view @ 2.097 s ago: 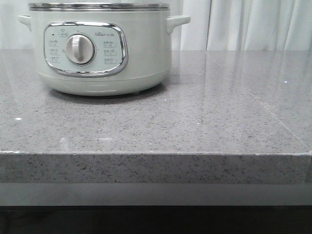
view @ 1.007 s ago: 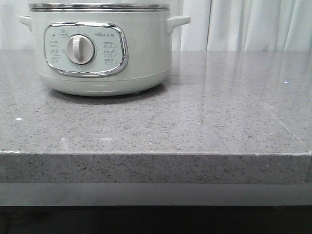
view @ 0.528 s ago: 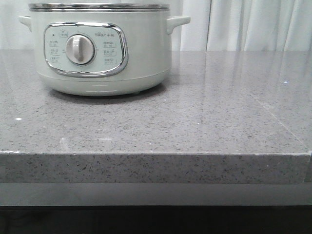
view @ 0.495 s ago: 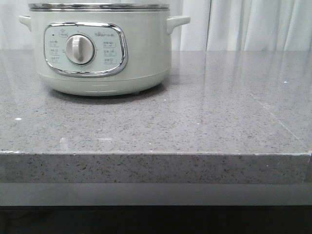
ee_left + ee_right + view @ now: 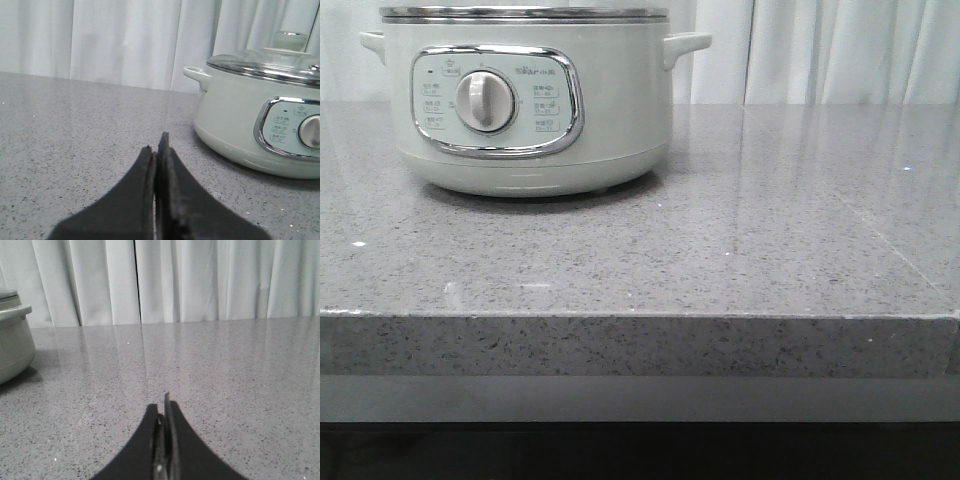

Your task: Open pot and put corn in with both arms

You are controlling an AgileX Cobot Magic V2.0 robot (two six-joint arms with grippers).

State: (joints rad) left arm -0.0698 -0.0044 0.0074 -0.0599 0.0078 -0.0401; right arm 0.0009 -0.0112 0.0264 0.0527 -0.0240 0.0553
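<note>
My left gripper [image 5: 156,150] and right gripper [image 5: 163,412] both rest low over the counter [image 5: 720,260] with fingers pressed together on nothing. From the front view the pot [image 5: 525,100] stands upright at about 10 o'clock, vertical axis, control dial [image 5: 483,101] facing me, its glass lid [image 5: 270,62] seated, a state fitting either end of the job. Any lid work, I judge, needs fingers spread around the knob [image 5: 291,40] and a straight vertical lift; corn I cannot locate.
</note>
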